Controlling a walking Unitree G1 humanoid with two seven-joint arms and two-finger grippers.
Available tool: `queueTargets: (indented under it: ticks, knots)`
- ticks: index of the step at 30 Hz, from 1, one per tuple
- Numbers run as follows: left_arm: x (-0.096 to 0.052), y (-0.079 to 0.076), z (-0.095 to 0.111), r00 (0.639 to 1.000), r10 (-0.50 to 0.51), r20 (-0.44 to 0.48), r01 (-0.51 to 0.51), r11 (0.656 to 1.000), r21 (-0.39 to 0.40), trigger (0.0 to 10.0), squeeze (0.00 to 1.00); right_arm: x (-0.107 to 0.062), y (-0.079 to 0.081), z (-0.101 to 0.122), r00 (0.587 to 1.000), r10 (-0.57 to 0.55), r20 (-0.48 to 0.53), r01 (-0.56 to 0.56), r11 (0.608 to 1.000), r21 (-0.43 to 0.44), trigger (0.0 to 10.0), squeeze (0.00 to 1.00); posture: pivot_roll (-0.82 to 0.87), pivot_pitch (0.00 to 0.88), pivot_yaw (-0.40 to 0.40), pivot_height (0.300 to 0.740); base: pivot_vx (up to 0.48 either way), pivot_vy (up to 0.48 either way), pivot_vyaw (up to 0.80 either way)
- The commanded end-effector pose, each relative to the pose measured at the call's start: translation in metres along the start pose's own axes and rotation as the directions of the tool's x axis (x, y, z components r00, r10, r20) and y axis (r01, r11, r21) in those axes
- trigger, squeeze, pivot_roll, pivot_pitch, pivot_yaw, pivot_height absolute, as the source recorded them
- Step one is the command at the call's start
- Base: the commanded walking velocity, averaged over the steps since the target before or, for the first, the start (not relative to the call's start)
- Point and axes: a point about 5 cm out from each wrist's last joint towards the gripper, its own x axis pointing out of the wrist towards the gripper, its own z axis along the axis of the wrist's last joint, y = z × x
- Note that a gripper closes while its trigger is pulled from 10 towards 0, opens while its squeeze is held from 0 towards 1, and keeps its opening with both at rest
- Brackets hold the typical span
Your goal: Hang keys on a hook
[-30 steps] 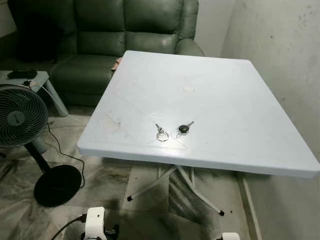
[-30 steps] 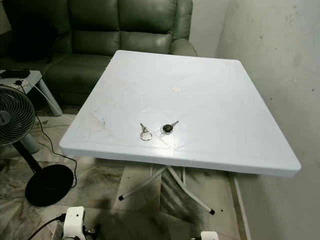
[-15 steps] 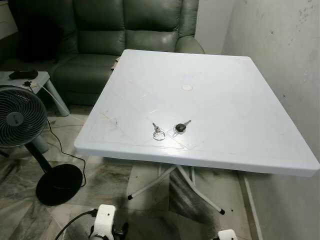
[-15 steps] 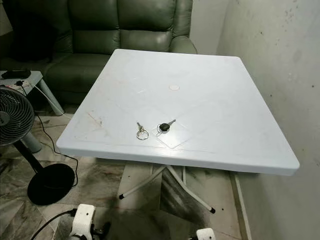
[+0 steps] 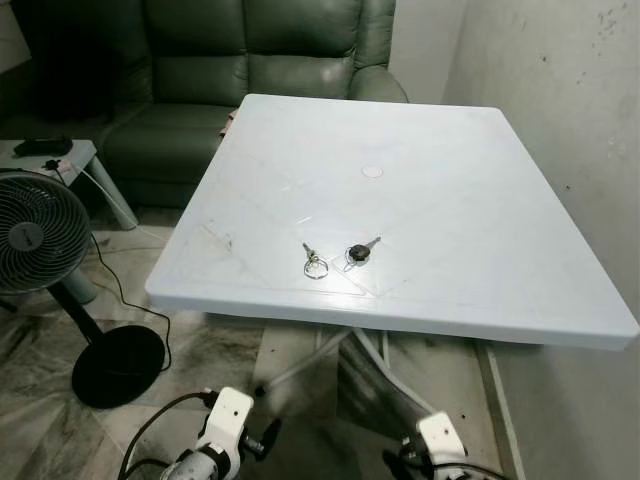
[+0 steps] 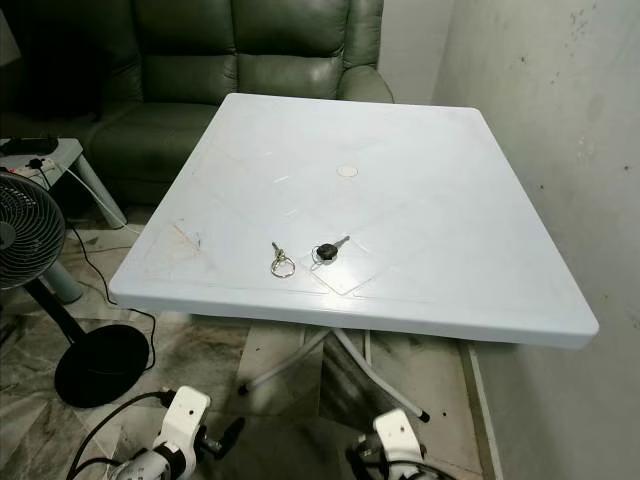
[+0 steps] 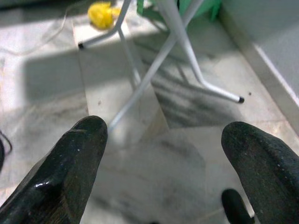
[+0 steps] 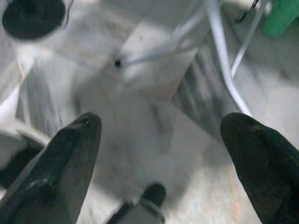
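- You have not begun the real work: the silver key on a wire ring [image 5: 314, 263] and the black-headed key [image 5: 359, 253] lie just beside each other on the white square plastic table [image 5: 470, 190], near its front edge and towards your left of the middle.
- No hook can be made out, so you will have to find it once a key is in hand.
- Your left gripper [image 7: 161, 161] hangs low below the table edge with its two black fingers spread wide and nothing between them; it looks down at the marble floor and the table's thin white metal legs [image 7: 159, 60].
- Your right gripper [image 8: 161, 154] is in the same state: fingers well apart, holding nothing, pointed at the floor.
- Left to do, as I judge it: raise an arm over the tabletop, pinch a key, carry it to the hook.
- Around you: a dark green leather sofa [image 5: 250, 60] behind the table, a black pedestal fan [image 5: 40, 232] on your left with its cable trailing on the floor, and a rough grey wall [image 5: 560, 90] close on your right.
- Nothing lies between your grippers and the keys except the table edge.
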Motion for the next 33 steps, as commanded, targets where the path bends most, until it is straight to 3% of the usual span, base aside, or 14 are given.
queueTargets:
  ticks: [1,7,15,20,28,33]
  knots:
    - [0.000,0.005,0.011,0.997,-0.018,0.072,0.015,0.999,0.043,10.0,0.00,0.001,-0.002,0.015,0.994,0.019,0.105,-0.022,1.000,0.020,10.0,0.00,0.05,0.000,-0.002,0.740,0.000,0.000,0.00]
    - [-0.001,0.007,0.030,0.978,-0.050,0.201,0.034,0.996,0.081,10.0,0.00,0.002,-0.002,0.039,0.963,0.050,0.264,-0.051,0.999,-0.005,10.0,0.00,0.04,0.000,0.016,0.740,0.000,0.000,0.00]
    - [-0.003,0.010,0.049,0.949,-0.062,0.308,0.032,0.994,0.100,10.0,0.00,0.001,0.003,0.055,0.925,0.085,0.370,-0.083,0.996,-0.022,10.0,0.00,0.04,0.000,0.014,0.740,0.000,0.000,0.00]
    - [-0.004,0.014,0.076,0.908,-0.060,0.414,0.012,0.993,0.118,10.0,0.00,-0.004,0.005,0.069,0.878,0.120,0.463,-0.109,0.993,-0.050,10.0,0.00,0.05,0.000,0.015,0.740,0.000,0.000,0.00]
    - [-0.008,0.012,0.098,0.872,-0.100,0.478,0.031,0.988,0.149,10.0,0.00,-0.010,0.003,0.091,0.824,0.144,0.548,-0.116,0.989,-0.086,10.0,0.00,0.05,0.000,0.035,0.740,0.000,0.000,0.00]
    - [-0.010,0.010,0.103,0.869,-0.129,0.478,0.054,0.984,0.168,10.0,0.00,-0.014,0.004,0.101,0.797,0.161,0.582,-0.124,0.987,-0.103,10.0,0.00,0.04,0.000,0.046,0.740,0.000,0.000,0.00]
